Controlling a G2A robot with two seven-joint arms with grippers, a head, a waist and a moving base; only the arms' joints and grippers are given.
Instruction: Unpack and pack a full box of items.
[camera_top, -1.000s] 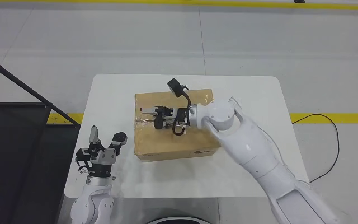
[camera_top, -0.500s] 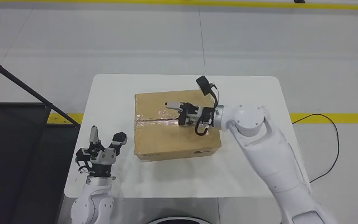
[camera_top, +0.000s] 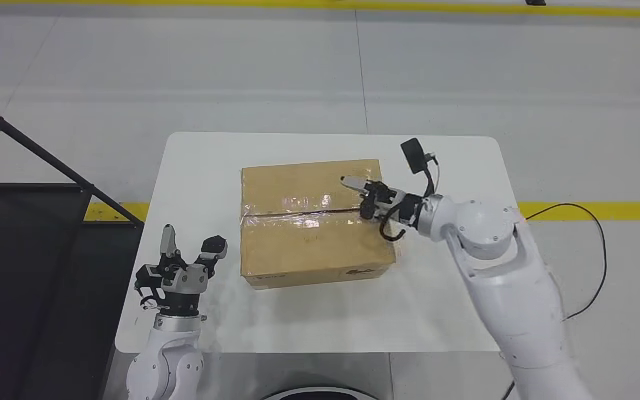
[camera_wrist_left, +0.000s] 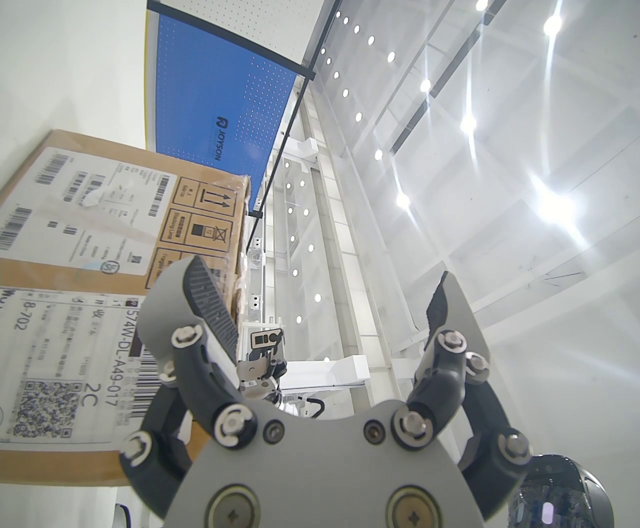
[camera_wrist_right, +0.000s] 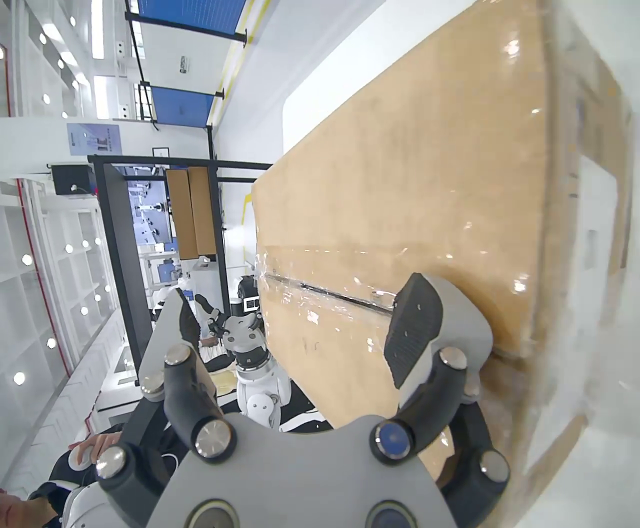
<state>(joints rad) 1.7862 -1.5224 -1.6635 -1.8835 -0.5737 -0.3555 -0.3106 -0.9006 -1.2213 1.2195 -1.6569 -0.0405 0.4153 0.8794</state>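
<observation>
In the top view you have the box shut at the middle of the white table, its two flaps meeting along a taped seam that runs left to right. Your right gripper sits at the right end of that seam with its jaws apart and nothing between them. Your left gripper stands at the lower left of the frame, near the box's left side but apart from it, fingers pointing up and jaws likewise apart and empty. The right wrist view gives you what the top view cannot: the glossy tape over the dark slit in the box, and one finger of the gripper low over the box top near its edge, though you cannot tell whether it touches. The left wrist view shows the box's side carrying printed labels behind the open gripper, with ceiling lights beyond. Around the table you see pale grey floor with yellow lines and a black frame at the left.
</observation>
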